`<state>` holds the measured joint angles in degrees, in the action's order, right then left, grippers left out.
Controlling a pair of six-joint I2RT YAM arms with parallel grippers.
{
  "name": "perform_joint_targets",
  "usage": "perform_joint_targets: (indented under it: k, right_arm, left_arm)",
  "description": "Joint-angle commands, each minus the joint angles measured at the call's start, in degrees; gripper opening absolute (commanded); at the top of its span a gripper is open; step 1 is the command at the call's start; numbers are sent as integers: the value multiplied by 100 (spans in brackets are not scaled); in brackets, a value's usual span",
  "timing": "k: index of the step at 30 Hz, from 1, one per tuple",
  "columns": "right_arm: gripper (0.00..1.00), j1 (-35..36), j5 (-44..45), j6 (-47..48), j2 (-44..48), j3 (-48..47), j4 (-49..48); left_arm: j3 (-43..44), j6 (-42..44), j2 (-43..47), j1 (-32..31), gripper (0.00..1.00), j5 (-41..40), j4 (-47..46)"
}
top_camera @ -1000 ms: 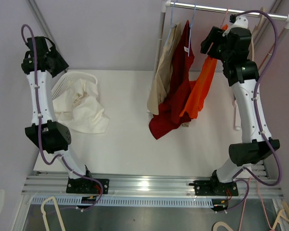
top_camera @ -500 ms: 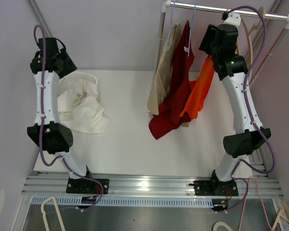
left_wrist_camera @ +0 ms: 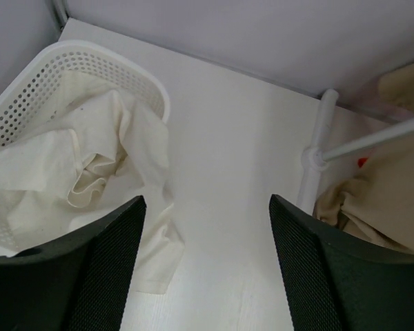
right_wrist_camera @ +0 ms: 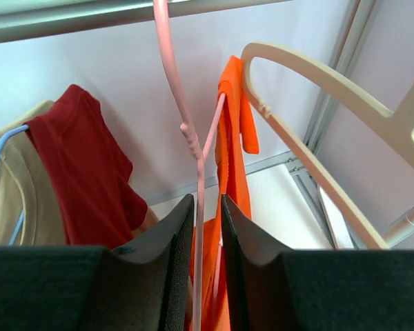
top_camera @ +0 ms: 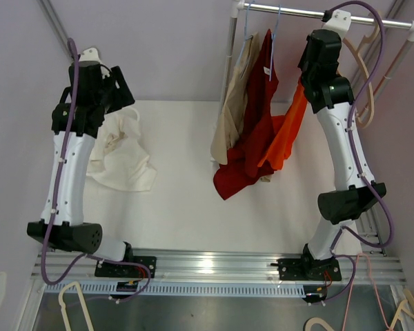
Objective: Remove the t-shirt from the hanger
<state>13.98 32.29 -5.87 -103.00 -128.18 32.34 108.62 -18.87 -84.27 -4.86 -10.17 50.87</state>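
**right gripper narrow at the pink hanger, left gripper wide over the basket corner**

at the far left corner of the tabletop sits a white mesh basket. cream cloth spills over its rim. the left gripper hangs above it with its jaws wide apart. bare tabletop runs from there to the rack post.

on the rail hang a beige garment, a red shirt and then the orange t-shirt, all crowded together. the orange t-shirt droops long and bunched from the pink hanger.

the right gripper is just under the rail, jaws narrow, with the hanger's wire between them. i cannot tell whether it is pinched. a cream hanger crowds in just to the right.
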Motion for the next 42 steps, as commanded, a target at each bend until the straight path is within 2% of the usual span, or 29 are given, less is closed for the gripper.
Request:
perform_joint_targets:
  k: [1,2,5,7,11,12,13,16,18,20,21,27,33,36,38,40,42]
  right_arm:
    - [26,17,286,77,-168,-286,-166]
    - [27,9,278,77,-202,-286,-184]
    - [41,9,207,60,-247,-304,-175]
    - [43,17,181,25,-273,-322,-158]
    - [29,17,234,7,-308,-330,-149]
    - [9,9,251,7,-317,-339,-157]
    - [0,8,260,7,-326,-365,-149]
    - [0,17,251,33,-352,-453,-149]
    - [0,26,234,86,-378,-699,-122]
    - [0,44,251,243,-449,-944,-61]
    - [0,52,242,279,-458,-1128,-61]
    - [0,114,49,561,-124,-1148,-324]
    - [0,166,-65,613,472,-929,194]
    - [0,359,-39,499,1173,-113,-25]
    - [0,527,13,560,1501,309,-244]
    - [0,571,-4,543,1773,285,-158]
    - [0,615,-100,429,1871,84,237]
  left_arm:
    - [-244,217,524,-164,78,242,-367]
    - [-306,278,621,-208,80,366,-402]
    - [-692,305,999,-305,81,560,-525]
    - [-1034,332,1175,-340,86,613,-674]
    - [-1325,419,1535,-366,86,770,-737]
    - [-1352,428,1580,-375,86,789,-737]
    - [-1413,446,1624,-419,86,824,-745]
    - [-1641,586,1861,-594,86,1052,-1043]
    - [-1887,832,2045,-743,87,1508,-1482]
    - [-2124,955,2116,-962,93,1693,-1702]
    - [-2221,982,2142,-1025,99,1920,-1877]
    - [-2556,1008,2354,-1271,100,2362,-2380]
    - [-2565,964,2389,-1429,100,2573,-2389]
    - [-2609,1043,2398,-1824,99,2381,-2503]
    - [-2617,1279,2380,-2395,99,1620,-2617]
    - [-2583,1604,2328,-3112,100,1152,-2696]
    - [-2530,1790,2240,-3572,100,562,-2836]
